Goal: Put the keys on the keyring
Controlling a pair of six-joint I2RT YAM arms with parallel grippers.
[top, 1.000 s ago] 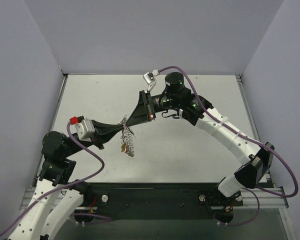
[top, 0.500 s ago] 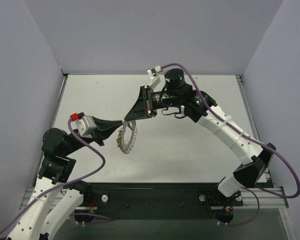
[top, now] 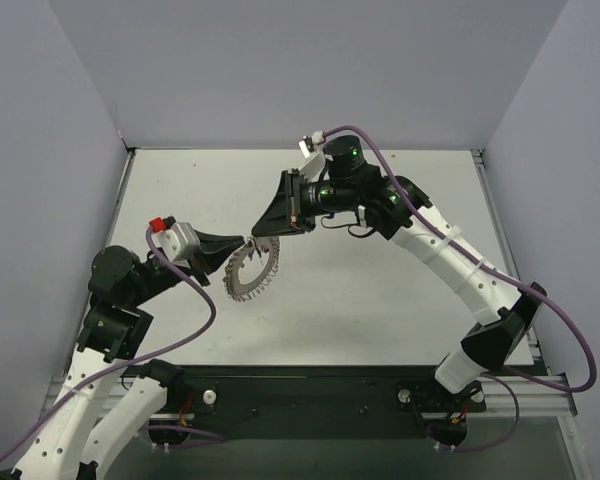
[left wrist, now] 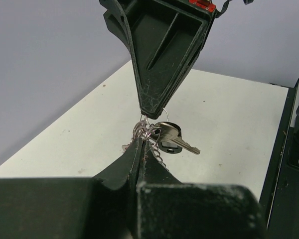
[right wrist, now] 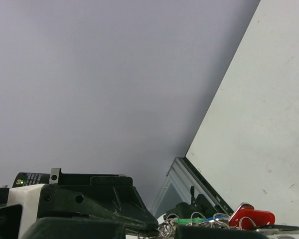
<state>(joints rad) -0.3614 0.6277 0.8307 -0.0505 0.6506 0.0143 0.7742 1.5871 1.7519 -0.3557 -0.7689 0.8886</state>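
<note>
The keyring (top: 237, 283), a flat silvery toothed ring, hangs above the table with its face turned up. My left gripper (top: 242, 243) is shut on the wire loops at its top edge, as the left wrist view (left wrist: 142, 145) shows. My right gripper (top: 257, 237) meets it tip to tip and is shut on a small wire loop (left wrist: 158, 114). A key (left wrist: 175, 139) with a dark head and silver blade hangs from that loop. In the right wrist view a red key head (right wrist: 252, 218) and a green one (right wrist: 188, 220) lie among wire loops at the bottom edge.
The white table (top: 380, 290) is walled in by pale lilac panels on three sides. A black rail (top: 310, 385) with the arm bases runs along the near edge. The left arm's purple cable (top: 195, 320) loops below the ring.
The keyring hung edge-on and narrow; it has now turned so its flat toothed face shows. Both gripper tips stayed together on it and shifted slightly toward the far side of the table.
</note>
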